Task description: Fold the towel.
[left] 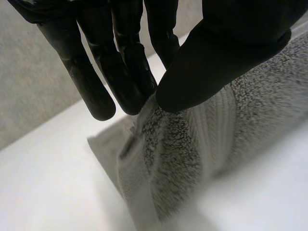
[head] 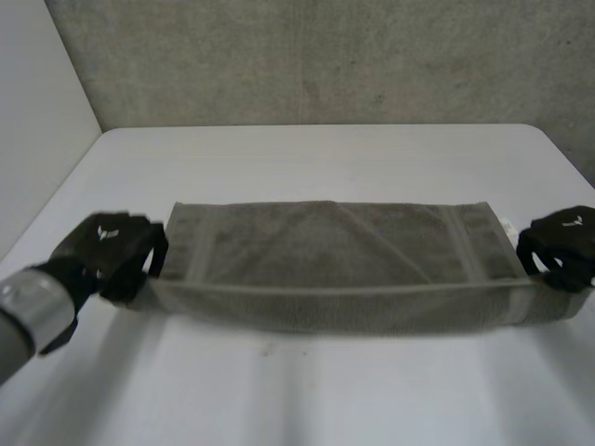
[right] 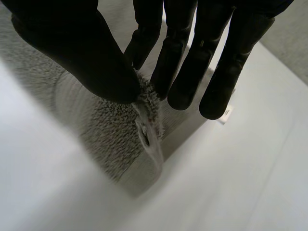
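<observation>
Left hand (head: pixel 116 243), right hand (head: pixel 562 243) — fingers (left: pixel 130 72) pinching the towel's (head: pixel 335 260) end edges — white table (head: pixel 307 390) wide around.

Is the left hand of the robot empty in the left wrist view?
No, the left hand is closed on the towel, pinching its end against the thumb.

Dim light, soft shadow beneath towel (head: pixel 325 265)

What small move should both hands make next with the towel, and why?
Probably carry the pinched edge forward, toward the far edge. The left hand and right hand each pinch one near corner of the towel, while its far part lies flat on the table.
</observation>
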